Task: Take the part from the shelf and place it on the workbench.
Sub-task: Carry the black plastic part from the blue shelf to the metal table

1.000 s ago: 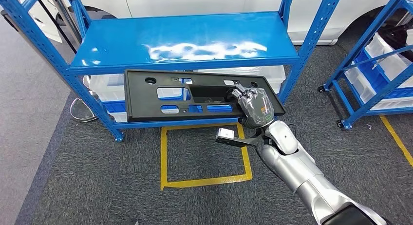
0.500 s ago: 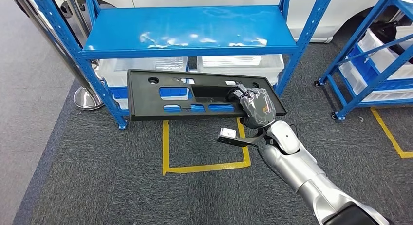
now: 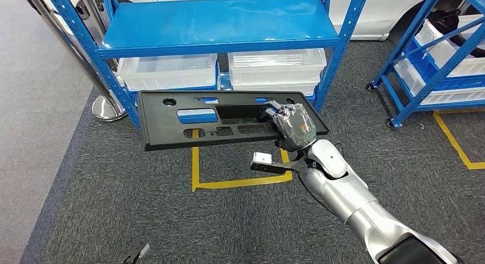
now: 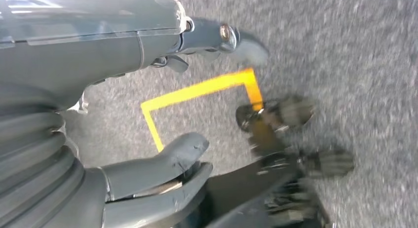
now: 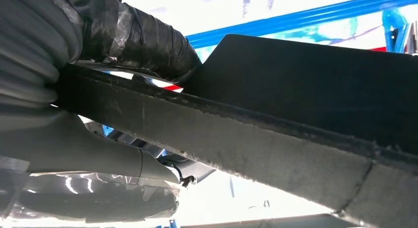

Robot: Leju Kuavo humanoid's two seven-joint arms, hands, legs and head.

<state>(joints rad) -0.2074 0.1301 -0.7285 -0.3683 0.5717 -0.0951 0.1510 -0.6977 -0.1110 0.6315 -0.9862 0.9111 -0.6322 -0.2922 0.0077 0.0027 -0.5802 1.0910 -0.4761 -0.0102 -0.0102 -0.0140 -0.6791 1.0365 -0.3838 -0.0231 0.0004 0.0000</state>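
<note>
The part (image 3: 171, 124) is a long black plastic panel with several cut-outs. It hangs level in the air in front of the blue shelf (image 3: 217, 24), clear of the shelf board. My right hand (image 3: 294, 127) grips it near its right end, with the fingers wrapped over its edge. In the right wrist view the panel's edge (image 5: 305, 85) runs across the picture, with my taped fingers (image 5: 133, 35) curled over it. In the left wrist view my left hand (image 4: 74, 55) hangs over the carpet, its thumb (image 4: 162, 164) apart from the fingers and nothing in it.
Two white bins (image 3: 169, 71) (image 3: 277, 66) sit on the shelf's lower level. A yellow taped square (image 3: 197, 167) marks the grey carpet below the panel. A second blue rack (image 3: 434, 58) with bins stands at the right, a metal post base (image 3: 106, 108) at the left.
The whole picture has shifted: the shelf now looks farther off and the bins under it show fully. The panel stays in my right hand, held the same way.
</note>
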